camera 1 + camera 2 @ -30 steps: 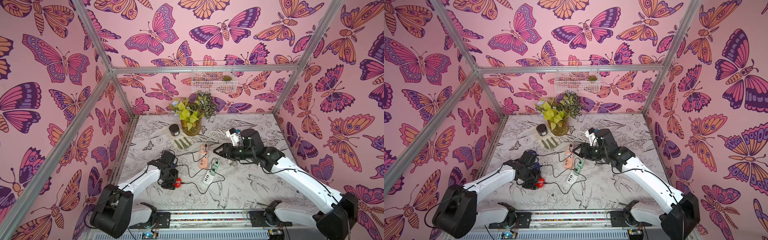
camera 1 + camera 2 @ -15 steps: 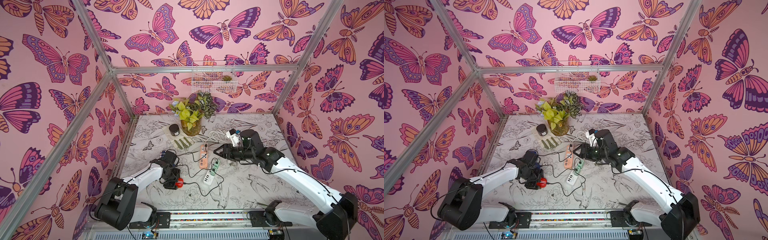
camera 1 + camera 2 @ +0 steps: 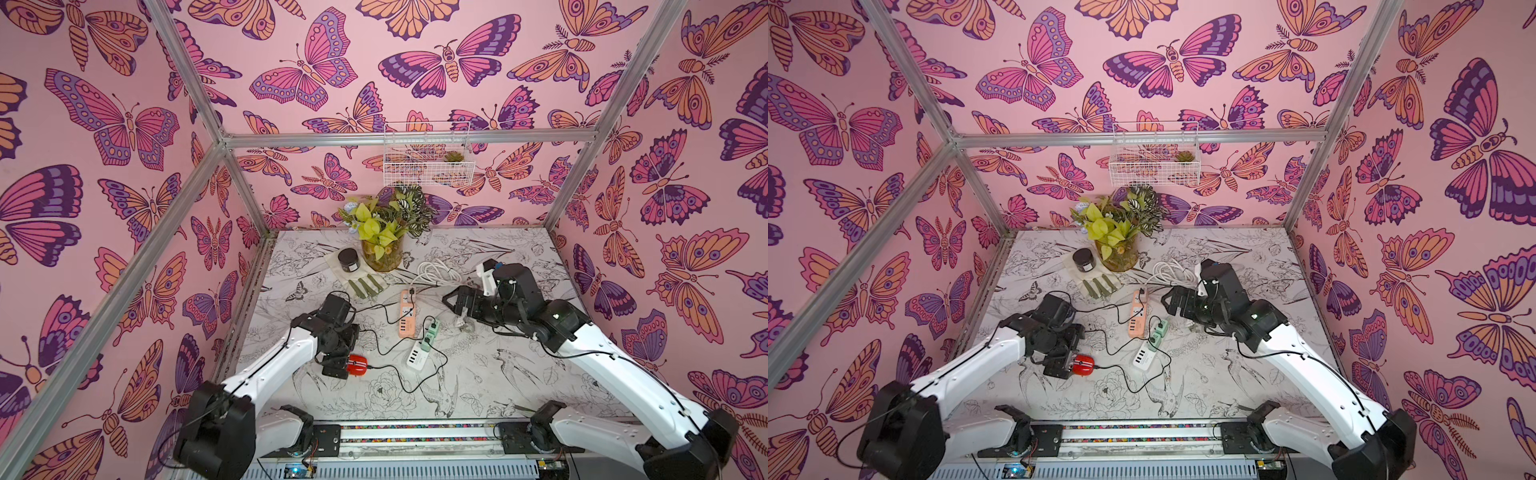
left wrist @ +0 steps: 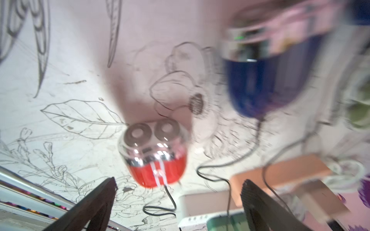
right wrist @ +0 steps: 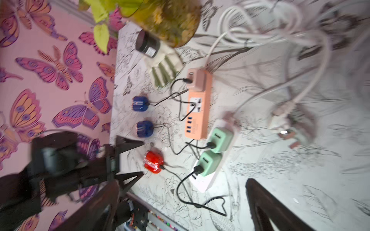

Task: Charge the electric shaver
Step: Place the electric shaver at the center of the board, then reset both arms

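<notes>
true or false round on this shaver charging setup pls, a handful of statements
1. The red shaver lies on the table with a black cable plugged in. True.
2. The left claw is shut on the red shaver. False: its fingers stand apart and the shaver lies free.
3. Two green adapters sit on the white power strip. True.
4. The black jar lies tipped over. False: it stands upright on the cloth by the plant vase.
5. The right claw grips the white plug. False: it is open and empty; the plug lies on the table.
</notes>
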